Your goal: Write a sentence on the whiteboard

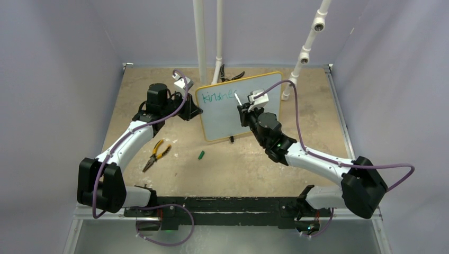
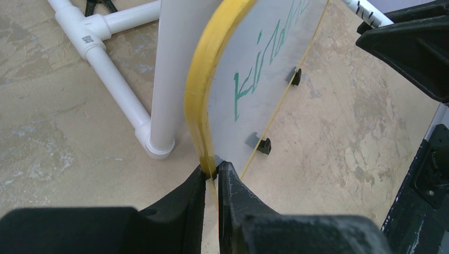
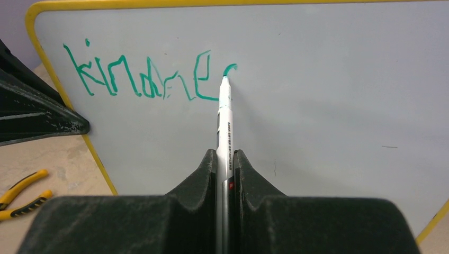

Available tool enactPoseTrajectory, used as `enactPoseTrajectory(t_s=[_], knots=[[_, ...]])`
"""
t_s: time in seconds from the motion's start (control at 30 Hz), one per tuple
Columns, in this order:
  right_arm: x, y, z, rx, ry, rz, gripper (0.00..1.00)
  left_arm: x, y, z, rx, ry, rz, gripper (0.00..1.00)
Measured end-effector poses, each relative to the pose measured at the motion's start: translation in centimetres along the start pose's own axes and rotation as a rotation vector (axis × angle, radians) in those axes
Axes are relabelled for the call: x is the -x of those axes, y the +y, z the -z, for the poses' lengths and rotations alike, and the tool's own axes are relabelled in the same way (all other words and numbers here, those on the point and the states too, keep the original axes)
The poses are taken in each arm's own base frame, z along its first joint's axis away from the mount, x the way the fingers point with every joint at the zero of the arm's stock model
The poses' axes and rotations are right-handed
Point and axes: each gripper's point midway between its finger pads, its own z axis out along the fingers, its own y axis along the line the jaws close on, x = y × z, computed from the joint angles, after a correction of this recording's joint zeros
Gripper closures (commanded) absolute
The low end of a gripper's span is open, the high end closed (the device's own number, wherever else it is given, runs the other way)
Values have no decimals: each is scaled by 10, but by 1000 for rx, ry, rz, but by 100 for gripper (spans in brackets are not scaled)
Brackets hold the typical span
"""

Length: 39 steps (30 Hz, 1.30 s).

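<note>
The whiteboard (image 1: 239,106) with its yellow frame stands tilted on the table, its white face (image 3: 317,116) filling the right wrist view. Teal lettering of the sentence (image 3: 148,79) reads "kindne" plus the start of another letter; it also shows as lettering (image 1: 218,96) from above. My right gripper (image 3: 225,153) is shut on a white marker pen (image 3: 225,121), whose teal tip touches the board at the last stroke. My left gripper (image 2: 213,170) is shut on the whiteboard's yellow edge (image 2: 204,95) at its left side.
Yellow-handled pliers (image 1: 155,154) and a small green pen cap (image 1: 201,155) lie on the table in front of the board. White pipe posts (image 1: 200,42) stand behind it, with black pliers (image 1: 231,75) near their base.
</note>
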Motion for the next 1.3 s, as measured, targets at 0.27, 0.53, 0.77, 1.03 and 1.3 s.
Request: enactPoseTrajectory(t_s=[0.27,0.53,0.77,1.03,1.3], knots=[[-5,-1,2,-9,11,-12,100,0,0,0,0,0,0,100],[-15,-10,7,-62,38,-41,100,0,0,0,0,0,0,100],[-16,-10,7,-61,42,-45,100,0,0,0,-1,0,0,100],[-20,-1,9,-32,51,-25,100,0,0,0,-1,0,0,100],[-22,4,13,-16,54,-18,100,0,0,0,-1,0,0,100]])
